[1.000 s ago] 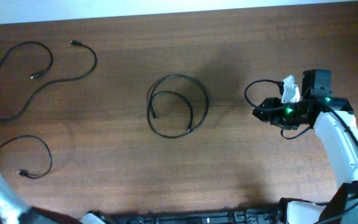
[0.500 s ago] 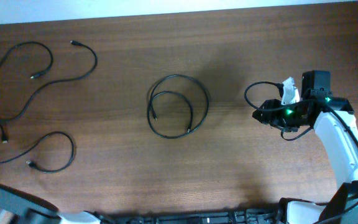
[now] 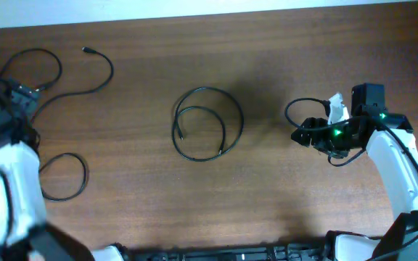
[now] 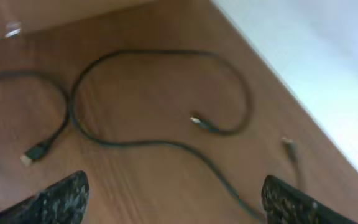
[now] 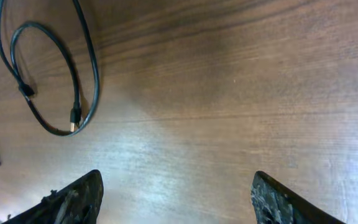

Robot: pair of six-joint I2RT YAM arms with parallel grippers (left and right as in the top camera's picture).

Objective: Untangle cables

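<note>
Three black cables lie apart on the wooden table. One S-shaped cable [image 3: 85, 80] sits at the top left, a looped cable [image 3: 67, 177] at the lower left, and a coiled cable [image 3: 207, 123] in the middle. My left gripper [image 3: 26, 98] hovers over the S-shaped cable [image 4: 160, 144], open and holding nothing; that cable runs close by the right fingertip [image 4: 288, 202]. The left gripper's [image 4: 176, 205] view also shows a second cable's plug [image 4: 35, 152] at the left. My right gripper [image 3: 296, 134] is open and empty, right of the coil [image 5: 73, 74]. Bare wood lies between the right gripper's [image 5: 179, 202] fingers.
The table's far edge [image 3: 209, 16] runs along the top, with a white surface beyond it [image 4: 328, 56]. A thicker black wire loop [image 3: 290, 109] belongs to the right arm. My left arm [image 3: 13, 188] covers part of the left-hand cables.
The left arm swung up from the bottom-left corner to over the upper-left cable and its jaws opened. The lower-left cable shifted right. The right gripper's jaws widened.
</note>
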